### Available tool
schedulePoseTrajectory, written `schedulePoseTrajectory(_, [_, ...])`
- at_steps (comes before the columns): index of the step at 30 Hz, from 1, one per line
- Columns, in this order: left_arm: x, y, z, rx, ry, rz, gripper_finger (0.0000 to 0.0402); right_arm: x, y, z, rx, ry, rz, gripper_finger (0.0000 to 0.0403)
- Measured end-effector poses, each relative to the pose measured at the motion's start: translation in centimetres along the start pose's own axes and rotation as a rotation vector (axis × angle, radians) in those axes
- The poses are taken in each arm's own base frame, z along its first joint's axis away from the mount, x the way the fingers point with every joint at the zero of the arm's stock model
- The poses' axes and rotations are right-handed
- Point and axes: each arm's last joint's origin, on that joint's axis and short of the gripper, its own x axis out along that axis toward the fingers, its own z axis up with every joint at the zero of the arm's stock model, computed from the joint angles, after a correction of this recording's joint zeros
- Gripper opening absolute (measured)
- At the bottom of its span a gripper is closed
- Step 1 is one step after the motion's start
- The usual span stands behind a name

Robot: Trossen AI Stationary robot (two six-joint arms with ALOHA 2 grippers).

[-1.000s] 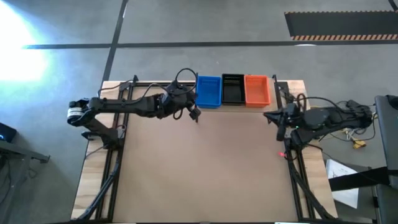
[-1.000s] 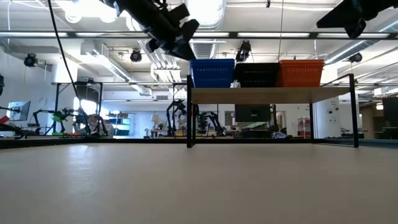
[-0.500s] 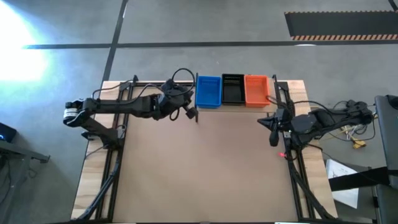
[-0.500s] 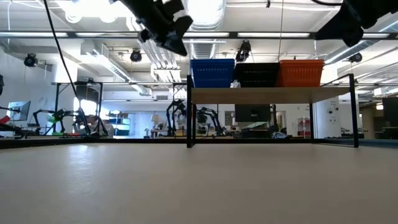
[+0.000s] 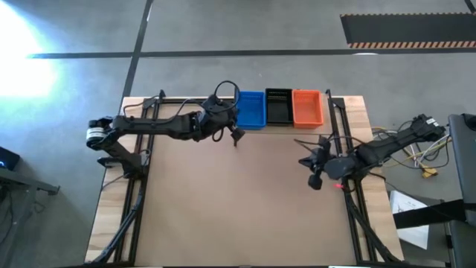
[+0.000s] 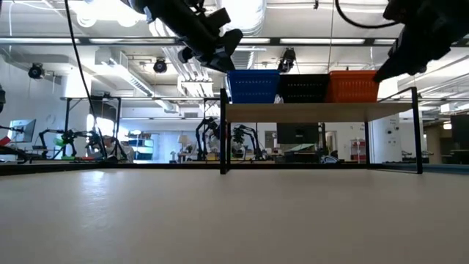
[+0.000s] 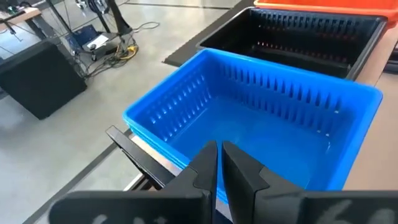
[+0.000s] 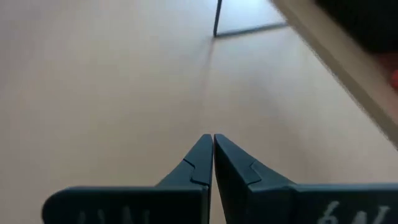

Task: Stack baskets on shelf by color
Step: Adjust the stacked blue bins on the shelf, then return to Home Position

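Since the blue (image 5: pixel 251 109), black (image 5: pixel 278 106) and orange baskets (image 5: pixel 307 108) already sit side by side on the shelf (image 6: pixel 319 111), the stacking looks finished; retreat comes next. Left claw (image 7: pixel 218 163), pinched together, hovers by the blue. Right claw (image 8: pixel 212 157), together and empty, hangs above the counter (image 5: pixel 238 208). The low view shows the shelf legs.
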Motion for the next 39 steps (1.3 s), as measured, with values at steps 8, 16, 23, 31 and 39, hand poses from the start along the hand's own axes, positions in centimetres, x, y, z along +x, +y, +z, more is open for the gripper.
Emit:
schedulePoseTrajectory(8, [-1.8,0.2,1.0,0.064,-0.02,-0.011,0.0006,0.8,0.0,-1.1,0.013,0.032,-0.017,0.0009])
schedulePoseTrajectory(16, [-7.7,-3.1,-0.1,0.13,-0.048,-0.194,0.0006,3.1,1.7,-5.7,-0.191,-0.016,0.361,0.0009])
schedulePoseTrajectory(23, [-9.5,-6.5,-3.5,0.017,-0.077,-0.325,0.0006,2.3,-0.1,-4.8,-0.192,-0.275,0.493,0.0009])
schedulePoseTrajectory(31, [-9.2,-6.5,-6.4,-0.071,-0.078,-0.337,0.0006,0.9,-3.6,-5.0,-0.079,-0.489,0.568,0.0009])
schedulePoseTrajectory(39, [-10.2,-4.0,-8.5,-0.093,-0.077,-0.321,0.0006,1.0,-4.8,-6.5,-0.022,-0.614,0.51,0.0009])
